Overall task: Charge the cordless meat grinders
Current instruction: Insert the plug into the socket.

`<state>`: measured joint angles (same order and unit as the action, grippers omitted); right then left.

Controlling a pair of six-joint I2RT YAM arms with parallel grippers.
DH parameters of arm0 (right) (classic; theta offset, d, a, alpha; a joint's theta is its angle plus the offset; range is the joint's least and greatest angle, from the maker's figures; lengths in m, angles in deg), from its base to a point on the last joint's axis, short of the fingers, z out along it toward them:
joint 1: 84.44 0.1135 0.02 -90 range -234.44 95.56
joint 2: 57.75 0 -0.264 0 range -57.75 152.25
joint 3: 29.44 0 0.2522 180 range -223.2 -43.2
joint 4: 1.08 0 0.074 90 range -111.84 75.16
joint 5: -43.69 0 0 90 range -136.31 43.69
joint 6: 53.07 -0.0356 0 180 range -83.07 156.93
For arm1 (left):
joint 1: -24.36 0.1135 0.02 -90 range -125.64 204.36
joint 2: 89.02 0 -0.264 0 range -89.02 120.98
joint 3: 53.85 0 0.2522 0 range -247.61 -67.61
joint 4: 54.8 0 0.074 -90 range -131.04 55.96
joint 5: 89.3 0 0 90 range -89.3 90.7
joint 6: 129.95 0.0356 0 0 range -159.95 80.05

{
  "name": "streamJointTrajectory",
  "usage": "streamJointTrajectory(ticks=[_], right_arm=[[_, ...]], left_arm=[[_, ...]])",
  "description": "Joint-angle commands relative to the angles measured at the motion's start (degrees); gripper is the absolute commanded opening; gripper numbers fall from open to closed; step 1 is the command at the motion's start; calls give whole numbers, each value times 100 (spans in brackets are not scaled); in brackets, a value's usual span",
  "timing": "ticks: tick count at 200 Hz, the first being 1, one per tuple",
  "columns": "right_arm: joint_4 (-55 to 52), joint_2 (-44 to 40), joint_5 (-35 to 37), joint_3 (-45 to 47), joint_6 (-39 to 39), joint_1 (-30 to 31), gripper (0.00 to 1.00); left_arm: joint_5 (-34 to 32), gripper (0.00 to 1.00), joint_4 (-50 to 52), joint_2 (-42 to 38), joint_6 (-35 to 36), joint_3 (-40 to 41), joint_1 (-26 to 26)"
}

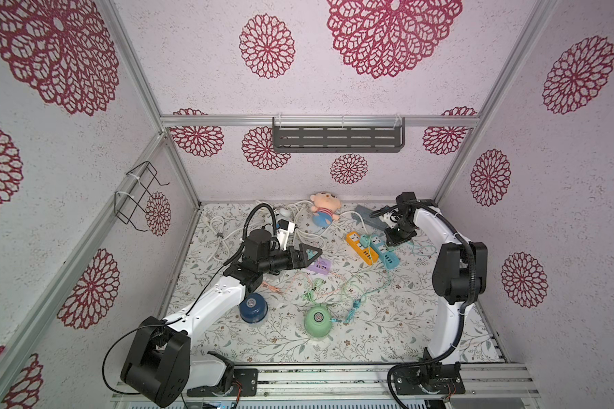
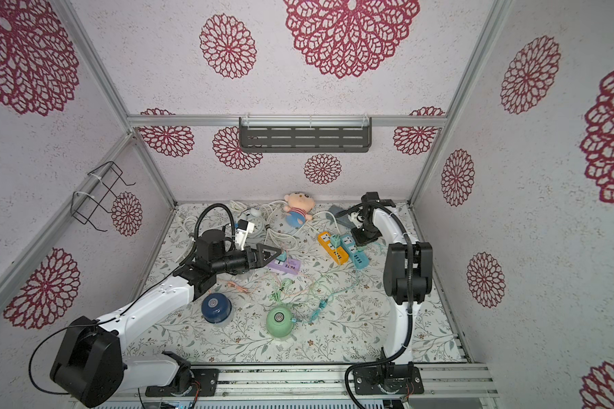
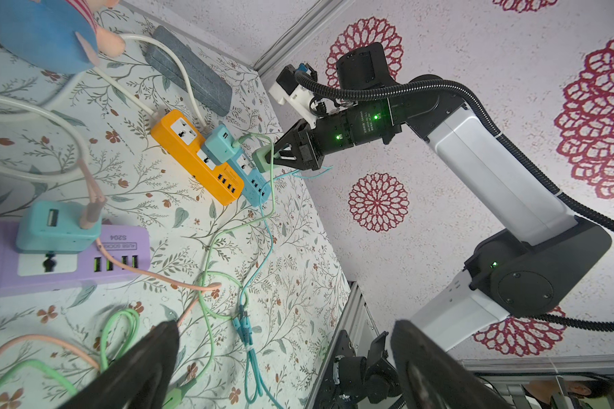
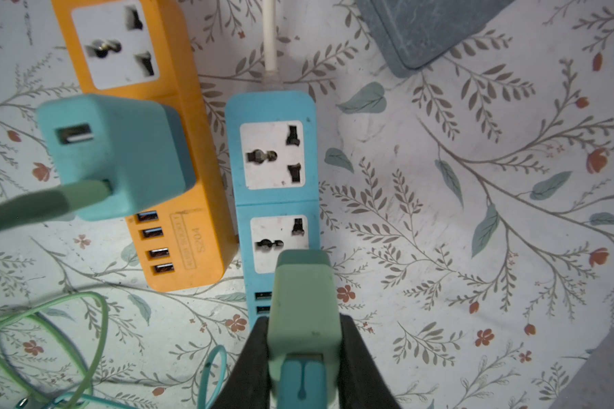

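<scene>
Right fingers (image 4: 252, 361): clenched on pale green charger (image 4: 300, 301), which sits at the blue power strip (image 4: 273, 106) socket next to its USB ports, desk (image 1: 387, 336) 2 o'clock; seated or not, cannot tell. Orange power strip (image 4: 178, 53) just beside. Left fingers (image 3: 149, 357): released, grasping nothing, above purple power strip (image 1: 320, 266). Navy grinder (image 1: 251, 307) at 7 o'clock, light green grinder (image 1: 318, 321) at 6.

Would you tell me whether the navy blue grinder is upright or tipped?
Upright: the navy blue grinder shows its silver button on top, clear base beneath.
</scene>
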<state>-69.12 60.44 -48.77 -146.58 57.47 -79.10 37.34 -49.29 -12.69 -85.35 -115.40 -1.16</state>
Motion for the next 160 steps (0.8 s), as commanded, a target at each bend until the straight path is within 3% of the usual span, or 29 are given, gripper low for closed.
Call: streamJointTrajectory(ticks=[1, 160], right_arm=[[-111, 73, -201, -334, 100, 10, 0], [-22, -211, -151, 107, 117, -79, 0]], left_arm=[[-34, 97, 8, -60, 54, 93, 5], [19, 97, -135, -30, -31, 200, 3]])
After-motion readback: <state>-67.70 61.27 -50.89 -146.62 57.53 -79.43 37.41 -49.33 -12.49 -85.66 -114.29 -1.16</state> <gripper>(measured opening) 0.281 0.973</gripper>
